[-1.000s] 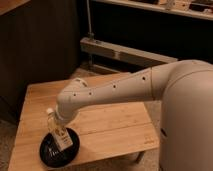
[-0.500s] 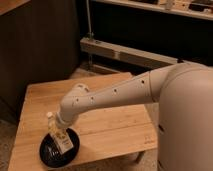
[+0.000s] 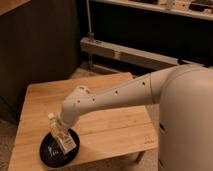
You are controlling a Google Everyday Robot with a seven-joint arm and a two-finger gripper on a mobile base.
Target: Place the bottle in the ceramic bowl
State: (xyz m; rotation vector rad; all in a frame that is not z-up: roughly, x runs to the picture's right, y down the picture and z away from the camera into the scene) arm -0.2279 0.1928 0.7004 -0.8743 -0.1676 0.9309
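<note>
Seen from behind a bulky white body [image 3: 186, 120], with a white arm [image 3: 117, 95] reaching down and left across a wooden table [image 3: 112, 127]. Ends in the gripper [image 3: 63, 128] at the table's near left corner, low over the bowl [image 3: 45, 151] and right against the bottle [image 3: 59, 134]. Cannot tell whether the gripper is clamped on the bottle, merely beside it, or spread apart, since wrist and bottle hide that part. Bottle cream-white, tilted, cap end up and toward the left, yellowish label facing the camera, lower end inside the bowl's outline. Cannot tell whether that lower end touches the bowl's floor or hangs just above it. Bowl black, glossy, round and shallow, with faint pale marks inside, sitting close to the table's front edge and left edge. About as wide as the bottle is long. Beyond the table, a grey metal beam [image 3: 131, 53] running across at an angle, with an upright pole [image 3: 89, 22] rising from its left end. Dark wall panels behind and to the left. Speckled floor [image 3: 6, 137] showing past the table's left edge.
</note>
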